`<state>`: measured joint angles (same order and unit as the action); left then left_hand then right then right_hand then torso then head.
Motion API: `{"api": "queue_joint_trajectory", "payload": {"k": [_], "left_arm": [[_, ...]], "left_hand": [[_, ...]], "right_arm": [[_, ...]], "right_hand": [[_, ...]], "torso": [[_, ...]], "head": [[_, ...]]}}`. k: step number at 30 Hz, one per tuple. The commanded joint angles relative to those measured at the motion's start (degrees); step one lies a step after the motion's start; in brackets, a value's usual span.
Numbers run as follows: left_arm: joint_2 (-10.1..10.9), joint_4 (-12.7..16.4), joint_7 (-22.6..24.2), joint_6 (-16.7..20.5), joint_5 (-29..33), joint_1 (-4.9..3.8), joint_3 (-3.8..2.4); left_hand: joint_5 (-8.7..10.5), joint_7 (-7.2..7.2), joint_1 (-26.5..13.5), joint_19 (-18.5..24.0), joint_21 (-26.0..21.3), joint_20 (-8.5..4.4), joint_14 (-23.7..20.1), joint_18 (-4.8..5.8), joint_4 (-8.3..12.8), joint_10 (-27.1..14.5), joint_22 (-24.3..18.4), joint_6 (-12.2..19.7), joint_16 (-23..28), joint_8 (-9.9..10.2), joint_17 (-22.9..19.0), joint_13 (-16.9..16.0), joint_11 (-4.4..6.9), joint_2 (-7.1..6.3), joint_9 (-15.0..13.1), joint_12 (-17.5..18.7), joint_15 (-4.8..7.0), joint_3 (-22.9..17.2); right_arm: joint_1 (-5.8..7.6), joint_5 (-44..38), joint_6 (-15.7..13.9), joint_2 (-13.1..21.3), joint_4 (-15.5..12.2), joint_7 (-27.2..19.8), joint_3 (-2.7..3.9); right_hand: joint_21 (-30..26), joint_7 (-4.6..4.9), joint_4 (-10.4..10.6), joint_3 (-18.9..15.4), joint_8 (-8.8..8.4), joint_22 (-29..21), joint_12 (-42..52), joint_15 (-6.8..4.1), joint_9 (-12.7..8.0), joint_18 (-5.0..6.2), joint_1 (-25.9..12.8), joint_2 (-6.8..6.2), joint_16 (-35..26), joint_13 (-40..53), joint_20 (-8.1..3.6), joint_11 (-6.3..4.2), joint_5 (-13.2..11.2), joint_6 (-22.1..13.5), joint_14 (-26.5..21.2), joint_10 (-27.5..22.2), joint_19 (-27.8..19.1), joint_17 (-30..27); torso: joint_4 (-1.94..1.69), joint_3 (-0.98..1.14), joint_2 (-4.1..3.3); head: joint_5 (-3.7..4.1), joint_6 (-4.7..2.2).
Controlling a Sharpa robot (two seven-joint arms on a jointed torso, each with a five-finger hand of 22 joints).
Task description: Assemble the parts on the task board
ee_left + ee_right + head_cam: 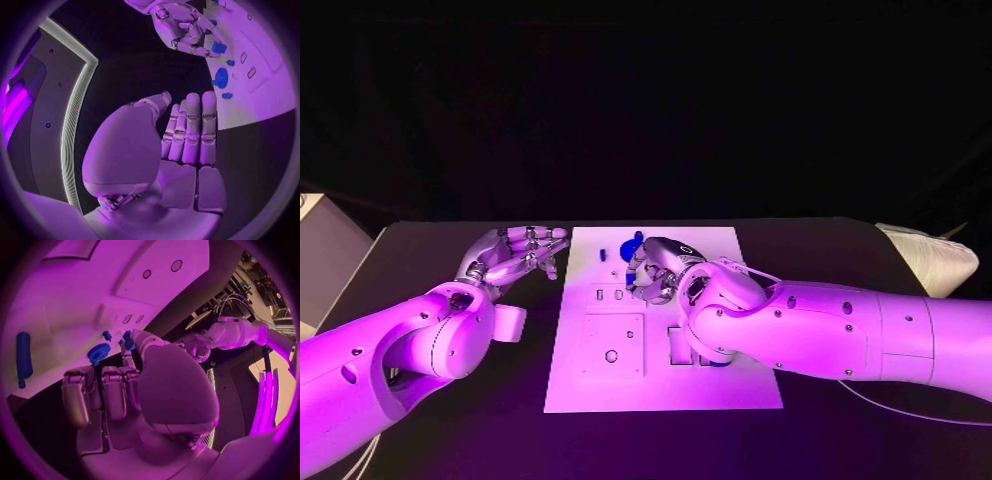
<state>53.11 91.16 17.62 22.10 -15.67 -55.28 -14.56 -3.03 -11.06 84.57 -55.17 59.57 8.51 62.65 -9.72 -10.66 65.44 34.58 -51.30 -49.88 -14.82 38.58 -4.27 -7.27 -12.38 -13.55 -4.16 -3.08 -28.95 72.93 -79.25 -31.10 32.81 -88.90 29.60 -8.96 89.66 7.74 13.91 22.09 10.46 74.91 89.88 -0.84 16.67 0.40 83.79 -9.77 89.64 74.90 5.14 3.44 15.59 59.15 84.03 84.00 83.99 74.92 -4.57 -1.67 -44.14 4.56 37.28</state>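
White board: task board (pixel 718 385) mid-table, blue parts (pixel 630 245) near its far end.
Right hand: right hand (pixel 668 268) pinches a small blue part (pixel 128 339) over the board, likely lining up insertion.
Left hand: left hand (pixel 516 252) beside the board, fingers straight, empty, clear of the work.

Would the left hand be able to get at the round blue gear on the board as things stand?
Probably not easily: the left hand sits off the task board's edge, and the right hand hangs right beside the gear.

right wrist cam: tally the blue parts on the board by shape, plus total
long bar: 1
gear: 1
small pieces: 2
total: 4
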Motion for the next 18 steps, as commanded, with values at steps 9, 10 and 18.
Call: {"api": "queue_joint_trajectory", "payload": {"k": [9, 10, 18], "left_arm": [[-0.38, 0.00, 0.20, -1.03, -0.13, 0.00, -0.03], [-0.37, 0.01, 0.20, -1.03, -0.13, 0.00, -0.03], [-0.27, 0.09, 0.18, -1.06, -0.13, 0.00, -0.03]], "left_hand": [[0.06, 0.07, -0.57, 0.32, 0.21, -0.02, -0.32, -0.88, -0.06, -0.31, 0.10, 0.32, -0.33, 0.12, -0.08, -0.04, -0.05, -0.11, -0.09, 0.01, 0.10, -0.34], [0.06, 0.07, -0.57, 0.32, 0.21, -0.02, -0.32, -0.88, -0.06, -0.31, 0.10, 0.32, -0.33, 0.12, -0.08, -0.04, -0.05, -0.11, -0.09, 0.01, 0.10, -0.34], [0.06, 0.07, -0.57, 0.32, 0.21, -0.02, -0.32, -0.88, -0.06, -0.31, 0.10, 0.32, -0.33, 0.12, -0.08, -0.04, -0.05, -0.11, -0.09, 0.01, 0.10, -0.34]], "right_arm": [[-1.88, -5.00, -1.90, -1.57, 1.07, 2.07, -0.10], [-2.01, -5.16, -2.03, -1.69, 1.19, 2.09, -0.11], [-2.91, -7.03, -2.11, -2.34, 2.41, 2.22, -0.11]], "right_hand": [[0.34, 0.04, -0.12, 0.39, 0.13, 15.09, 0.12, -0.05, 0.30, -0.40, -0.70, -0.12, 0.36, 15.10, -0.14, -0.25, -0.02, -0.24, 5.97, 6.00, 6.01, 15.08], [0.34, 0.04, -0.12, 0.39, 0.13, 15.09, 0.12, -0.05, 0.30, -0.40, -0.70, -0.12, 0.36, 15.10, -0.14, -0.25, -0.02, -0.24, 5.97, 6.00, 6.01, 15.08], [0.34, 0.06, -0.20, 0.47, 0.17, 15.09, 0.12, -0.02, 0.31, -0.40, -0.97, -0.49, 0.36, 15.10, -0.11, -0.24, 0.15, -0.29, 5.97, 6.00, 6.01, 15.08]], "torso": [[0.07, 0.03, 0.05], [0.05, 0.01, 0.05], [0.02, 0.02, 0.03]], "head": [[-0.38, 0.21], [-0.38, 0.20], [-0.27, 0.40]]}}
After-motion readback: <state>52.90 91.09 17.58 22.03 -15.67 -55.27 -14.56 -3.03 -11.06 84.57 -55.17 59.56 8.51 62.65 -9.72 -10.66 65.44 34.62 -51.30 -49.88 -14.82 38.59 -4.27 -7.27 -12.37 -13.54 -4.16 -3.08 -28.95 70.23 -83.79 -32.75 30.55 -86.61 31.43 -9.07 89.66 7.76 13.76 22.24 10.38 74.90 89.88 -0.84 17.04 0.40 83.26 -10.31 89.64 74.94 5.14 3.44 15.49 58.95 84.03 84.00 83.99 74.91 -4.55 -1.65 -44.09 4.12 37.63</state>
